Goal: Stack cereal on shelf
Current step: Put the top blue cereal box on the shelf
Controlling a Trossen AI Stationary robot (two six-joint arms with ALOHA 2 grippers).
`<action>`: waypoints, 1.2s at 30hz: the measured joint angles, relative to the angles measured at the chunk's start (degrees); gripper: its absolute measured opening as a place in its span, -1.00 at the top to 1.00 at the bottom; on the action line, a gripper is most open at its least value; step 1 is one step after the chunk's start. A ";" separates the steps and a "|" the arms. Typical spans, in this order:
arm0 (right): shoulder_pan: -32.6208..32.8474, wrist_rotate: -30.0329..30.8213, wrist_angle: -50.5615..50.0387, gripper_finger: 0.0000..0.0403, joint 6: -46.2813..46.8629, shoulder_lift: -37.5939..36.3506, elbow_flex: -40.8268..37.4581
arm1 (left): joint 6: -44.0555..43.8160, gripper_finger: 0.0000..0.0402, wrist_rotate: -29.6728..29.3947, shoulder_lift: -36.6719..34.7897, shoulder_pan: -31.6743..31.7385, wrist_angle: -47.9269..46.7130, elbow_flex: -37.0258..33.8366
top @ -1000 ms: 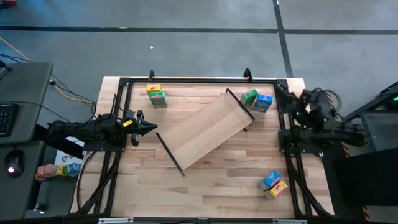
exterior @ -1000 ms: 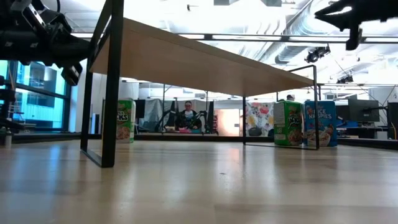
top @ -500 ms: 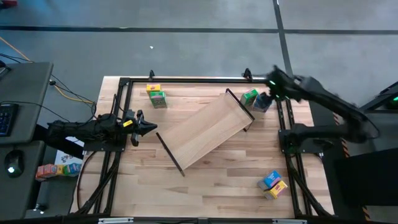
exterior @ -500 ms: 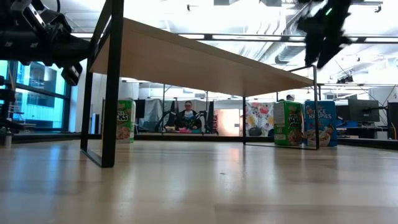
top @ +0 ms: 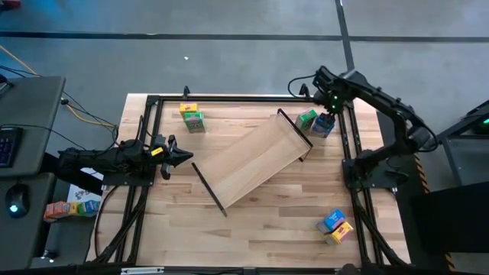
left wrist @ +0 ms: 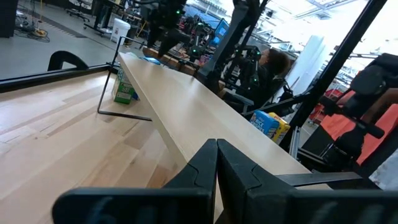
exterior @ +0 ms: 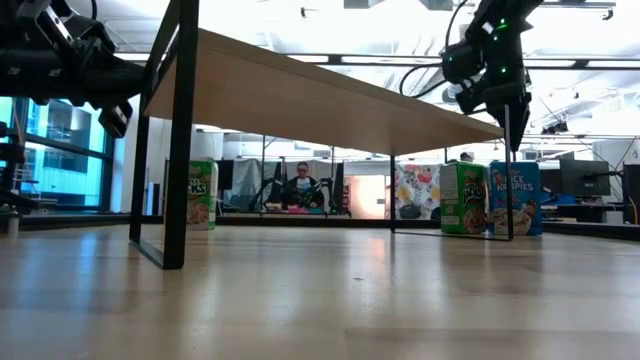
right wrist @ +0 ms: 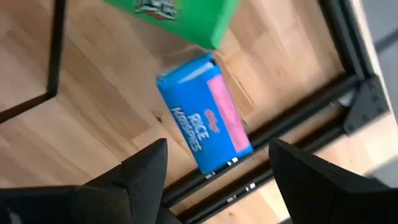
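Observation:
The shelf (top: 252,160), a pale board with black end brackets, stands slantwise mid-table. A blue cereal box (top: 324,126) and a green one (top: 306,119) stand at the far right, beside the shelf's far bracket. A yellow and a green box (top: 189,116) stand at the far left. A blue and a yellow box (top: 335,226) lie near right. My right gripper (right wrist: 217,180) hangs open over the blue box (right wrist: 204,118), fingers pointing down, just above its top (exterior: 515,165). My left gripper (top: 186,157) waits shut at the table's left side, pointing at the shelf (left wrist: 205,112).
A black frame rail (top: 353,153) runs along the table's right side, close by the blue box, and another (top: 244,98) along the far edge. More boxes (top: 69,206) lie off the table at the left. A person (exterior: 303,185) sits beyond the table.
My right arm has swung out from its folded place at the table's right edge toward the far edge. Its gripper has come down from high over the table until it hangs over the blue box, tipped to point down. The boxes and the shelf have not moved.

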 joint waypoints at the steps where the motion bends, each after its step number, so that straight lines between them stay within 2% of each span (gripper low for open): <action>1: 0.00 -0.40 0.66 -0.26 -0.91 0.38 -0.08 | 0.00 0.98 0.00 0.00 -0.02 0.00 0.01; 16: 0.02 1.10 5.67 -0.26 -6.26 4.78 -5.47 | -0.01 0.98 0.02 0.00 0.00 0.00 0.01; 20: 0.04 0.69 5.79 -0.19 -6.22 4.78 -6.67 | -0.01 0.98 0.00 0.00 -0.01 -0.01 0.01; 24: 0.07 1.15 6.09 0.05 -4.83 4.69 -6.67 | 0.00 0.98 0.00 0.00 -0.01 -0.02 0.01; 32: 0.07 0.75 2.17 0.73 -3.63 2.97 -6.46 | 0.00 0.98 0.00 0.00 0.00 0.00 -0.01; 36: 0.12 0.20 -4.41 0.88 -0.87 -0.57 -3.07 | 0.00 0.98 0.00 0.00 0.00 -0.02 0.00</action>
